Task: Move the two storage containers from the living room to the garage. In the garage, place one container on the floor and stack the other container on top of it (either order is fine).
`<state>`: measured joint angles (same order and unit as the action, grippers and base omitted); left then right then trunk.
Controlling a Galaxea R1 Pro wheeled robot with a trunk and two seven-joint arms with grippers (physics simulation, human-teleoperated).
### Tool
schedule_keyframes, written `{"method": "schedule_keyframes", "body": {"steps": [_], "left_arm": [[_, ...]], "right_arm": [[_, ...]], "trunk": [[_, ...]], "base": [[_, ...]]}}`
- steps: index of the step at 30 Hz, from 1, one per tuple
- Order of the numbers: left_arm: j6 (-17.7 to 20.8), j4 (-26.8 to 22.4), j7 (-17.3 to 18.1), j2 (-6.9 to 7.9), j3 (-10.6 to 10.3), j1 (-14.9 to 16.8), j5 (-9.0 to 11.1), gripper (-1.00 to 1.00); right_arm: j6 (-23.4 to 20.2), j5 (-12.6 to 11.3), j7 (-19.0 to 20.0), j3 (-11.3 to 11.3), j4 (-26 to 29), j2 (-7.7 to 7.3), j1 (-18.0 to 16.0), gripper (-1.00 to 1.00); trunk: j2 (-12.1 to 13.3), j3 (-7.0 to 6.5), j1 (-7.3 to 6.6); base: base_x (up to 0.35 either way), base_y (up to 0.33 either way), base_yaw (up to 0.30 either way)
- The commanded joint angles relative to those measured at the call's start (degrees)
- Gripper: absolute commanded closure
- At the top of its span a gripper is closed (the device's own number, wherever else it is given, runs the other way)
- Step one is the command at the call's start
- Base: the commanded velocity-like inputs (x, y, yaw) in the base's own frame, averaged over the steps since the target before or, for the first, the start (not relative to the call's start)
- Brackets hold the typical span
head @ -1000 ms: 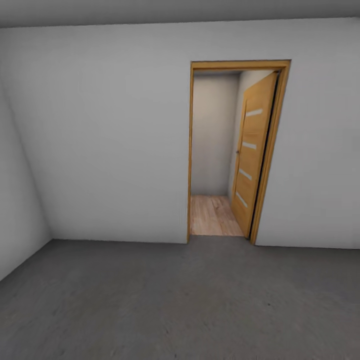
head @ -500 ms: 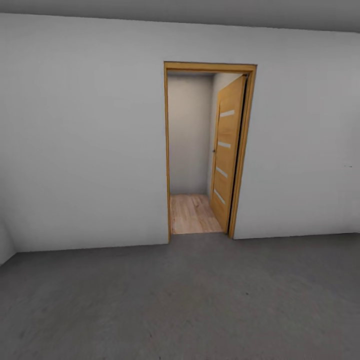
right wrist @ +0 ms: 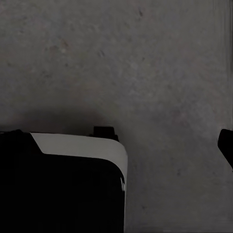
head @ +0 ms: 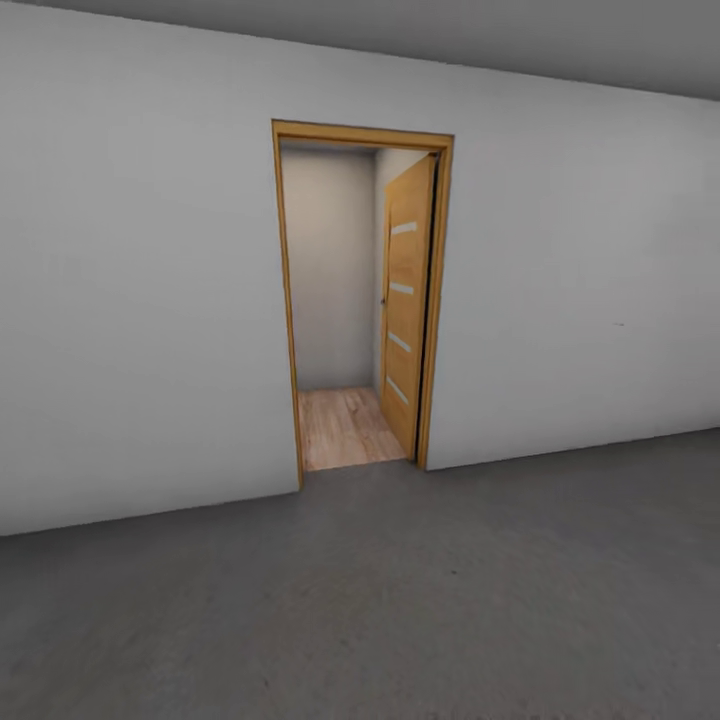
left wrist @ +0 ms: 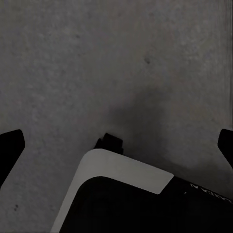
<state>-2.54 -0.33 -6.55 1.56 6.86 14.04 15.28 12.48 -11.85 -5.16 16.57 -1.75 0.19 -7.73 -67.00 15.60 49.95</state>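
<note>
While the head view faces a plain white wall [head: 140, 300], a wood-framed doorway [head: 360, 135] stands a little left of centre, its slatted wooden door [head: 405, 310] swung inward against the right jamb. Past the threshold lies a strip of light wood-plank flooring [head: 345, 425] and a cream wall behind it. On the near side spreads the floor [head: 400, 600], dark grey, rough concrete, reaching up to the wall's base. Both wrist views look down on that concrete. The left tool [left wrist: 116, 145] has its dark fingertips [left wrist: 9, 145] far apart at the picture's edges, nothing between them. Of the right tool only one fingertip [right wrist: 225, 145] shows clearly at the edge, so its opening cannot be told. A white-and-black robot body [left wrist: 121, 194] lies below each camera.
</note>
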Motion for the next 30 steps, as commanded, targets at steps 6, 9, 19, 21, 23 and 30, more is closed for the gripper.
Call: {"method": "schedule_keyframes", "body": {"steps": [6,9,19,21,23,30], "left_arm": [[-0.2,0.1,0.0,-0.34,0.4,0.0,-0.1,-1.0],[-0.2,0.1,0.0,-0.39,0.4,0.0,-0.2,-1.0],[-0.1,0.1,0.0,-0.35,0.3,0.0,-0.4,-1.0],[0.1,0.2,0.0,-0.34,0.2,0.0,-0.5,-1.0],[0.2,0.2,0.0,-0.33,0.2,0.0,-0.5,-1.0],[0.3,0.1,0.0,-0.33,0.1,0.0,-0.5,-1.0]], "right_arm": [[0.4,-0.5,0.0,0.5,-0.2,0.02,-0.1,-1.0],[0.4,-0.5,0.0,0.5,-0.2,0.01,-0.1,-1.0],[0.2,-0.5,-0.1,0.5,-0.2,0.02,-0.1,-1.0],[0.1,-0.4,-0.1,0.5,-0.2,0.04,-0.1,-1.0],[0.0,-0.3,0.0,0.5,-0.2,0.06,-0.1,-1.0],[-0.1,-0.2,-0.1,0.6,-0.2,0.15,-0.1,-1.0]], "trunk": [[0.0,0.07,0.0],[0.0,0.07,0.0],[0.0,0.07,0.0],[0.0,0.07,0.0],[0.0,0.07,0.0],[0.0,0.07,0.0]], "base": [[0.0,0.0,-0.298],[0.0,0.0,-0.298],[0.129,0.0,-0.208],[0.296,0.0,-0.031],[0.309,0.0,-0.014],[0.318,0.0,-0.003]]}}
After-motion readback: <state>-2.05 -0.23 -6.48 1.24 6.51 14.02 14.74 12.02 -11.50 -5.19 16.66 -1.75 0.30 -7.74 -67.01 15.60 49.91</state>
